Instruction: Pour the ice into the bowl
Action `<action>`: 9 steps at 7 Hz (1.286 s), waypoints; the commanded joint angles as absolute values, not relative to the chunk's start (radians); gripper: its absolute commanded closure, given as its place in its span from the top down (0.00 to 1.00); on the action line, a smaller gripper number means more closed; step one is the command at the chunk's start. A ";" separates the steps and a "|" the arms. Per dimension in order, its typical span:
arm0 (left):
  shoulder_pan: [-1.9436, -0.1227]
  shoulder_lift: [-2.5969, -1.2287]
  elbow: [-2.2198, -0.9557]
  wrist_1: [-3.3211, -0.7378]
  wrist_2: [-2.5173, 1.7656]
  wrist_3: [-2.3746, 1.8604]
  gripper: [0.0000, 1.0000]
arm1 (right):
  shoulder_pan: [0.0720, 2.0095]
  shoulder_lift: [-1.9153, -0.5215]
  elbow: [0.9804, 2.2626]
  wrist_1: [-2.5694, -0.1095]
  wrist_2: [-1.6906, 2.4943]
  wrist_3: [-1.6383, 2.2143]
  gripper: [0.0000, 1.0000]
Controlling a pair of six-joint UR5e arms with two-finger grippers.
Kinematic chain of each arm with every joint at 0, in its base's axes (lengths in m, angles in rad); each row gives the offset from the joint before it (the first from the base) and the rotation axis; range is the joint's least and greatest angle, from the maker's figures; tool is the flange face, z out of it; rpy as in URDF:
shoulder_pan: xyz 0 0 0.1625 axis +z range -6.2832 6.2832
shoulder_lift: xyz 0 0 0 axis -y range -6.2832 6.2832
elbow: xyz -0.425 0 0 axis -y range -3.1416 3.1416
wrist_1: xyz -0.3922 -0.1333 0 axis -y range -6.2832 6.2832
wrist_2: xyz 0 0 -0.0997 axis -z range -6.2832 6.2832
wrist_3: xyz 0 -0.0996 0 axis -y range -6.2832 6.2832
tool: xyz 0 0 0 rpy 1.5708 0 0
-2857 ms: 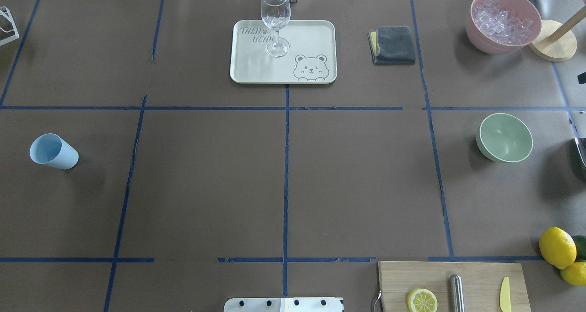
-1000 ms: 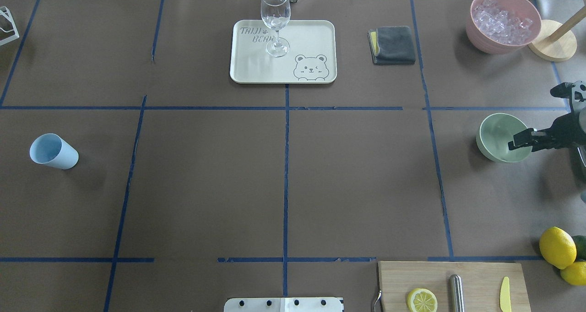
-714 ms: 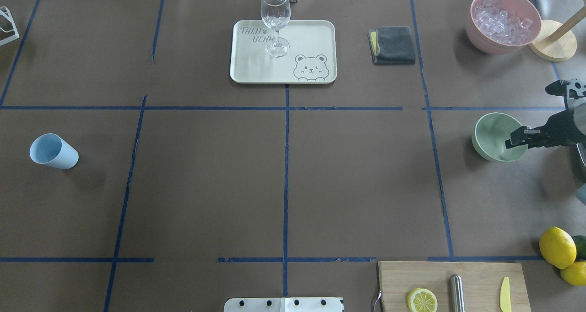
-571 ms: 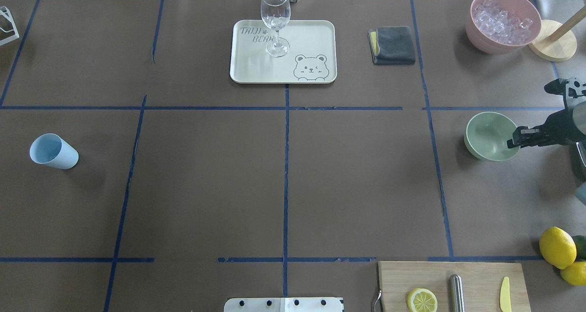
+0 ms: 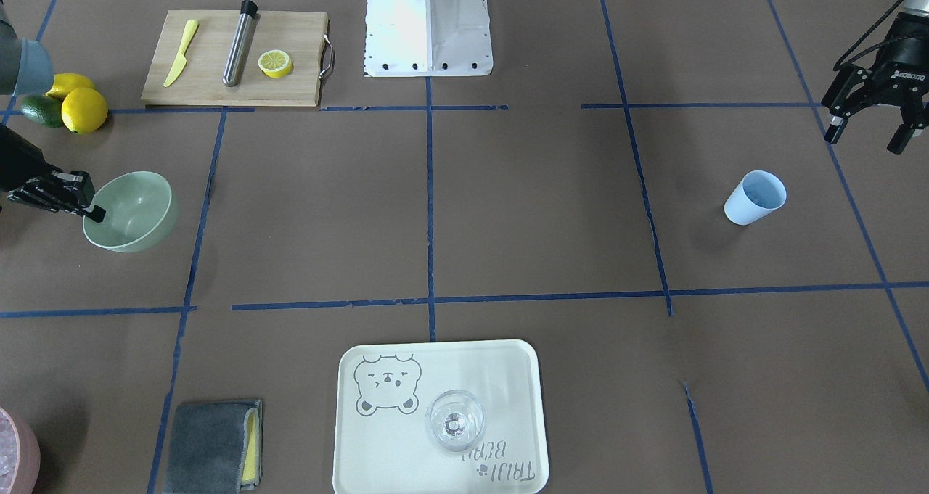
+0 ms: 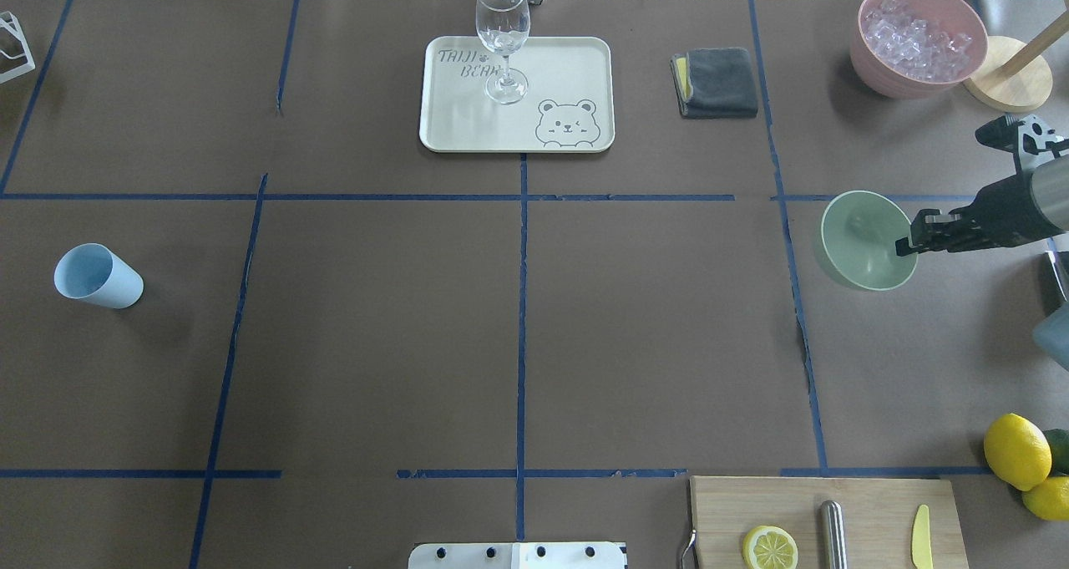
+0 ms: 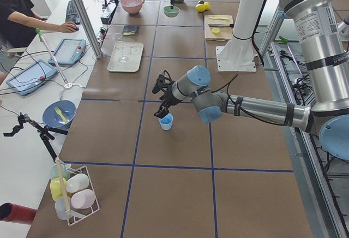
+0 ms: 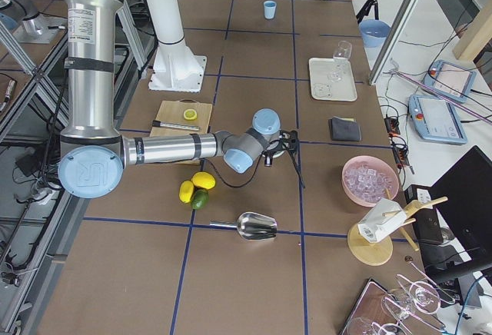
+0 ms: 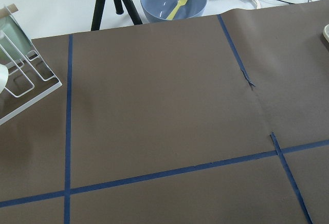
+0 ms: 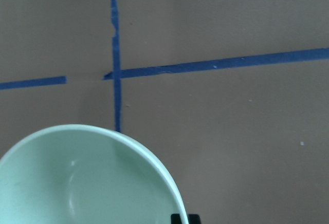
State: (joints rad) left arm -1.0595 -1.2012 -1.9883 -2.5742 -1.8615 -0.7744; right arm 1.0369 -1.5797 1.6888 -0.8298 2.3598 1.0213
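The pale mint-green bowl (image 6: 856, 235) is empty and is held just above the right of the table; it also shows in the front view (image 5: 138, 211) and the right wrist view (image 10: 77, 183). My right gripper (image 6: 906, 243) is shut on its right rim, also seen in the front view (image 5: 91, 207). The ice (image 6: 917, 38) fills the pink container (image 6: 877, 72) at the far right corner. My left gripper (image 5: 864, 140) is open and empty, hanging near the light blue cup (image 5: 755, 196).
A tray (image 6: 576, 68) with a clear glass (image 6: 503, 34) stands at the far middle, a grey cloth (image 6: 718, 83) to its right. A cutting board (image 6: 877, 502) with a lemon half, lemons (image 6: 1017, 450) and a metal scoop (image 8: 257, 226) lie near the right front.
My right gripper came in from the right, closed on the bowl's rim and moved the bowl leftward toward the table's middle. The cup and ice have not moved.
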 commanded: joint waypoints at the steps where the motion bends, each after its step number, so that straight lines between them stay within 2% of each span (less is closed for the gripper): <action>1: -0.906 -1.120 -1.993 -2.683 -1.685 -0.897 0.99 | 1.005 -1.455 1.726 -0.873 2.387 1.209 0.00; 2: -0.815 -1.088 -1.991 -2.718 -1.578 -0.955 0.99 | 0.944 -1.384 1.735 -0.900 2.376 1.309 0.00; 4: -0.749 -1.045 -1.991 -2.782 -1.459 -0.988 0.99 | 0.794 -1.287 1.771 -0.980 2.250 1.425 0.00; 7: -0.423 -1.042 -1.976 -2.769 -1.107 -1.225 0.99 | 0.594 -0.977 1.827 -1.448 2.039 1.451 0.00; 9: -0.319 -1.067 -1.918 -2.682 -0.911 -1.284 0.99 | 0.520 -0.896 1.792 -1.479 1.984 1.454 0.00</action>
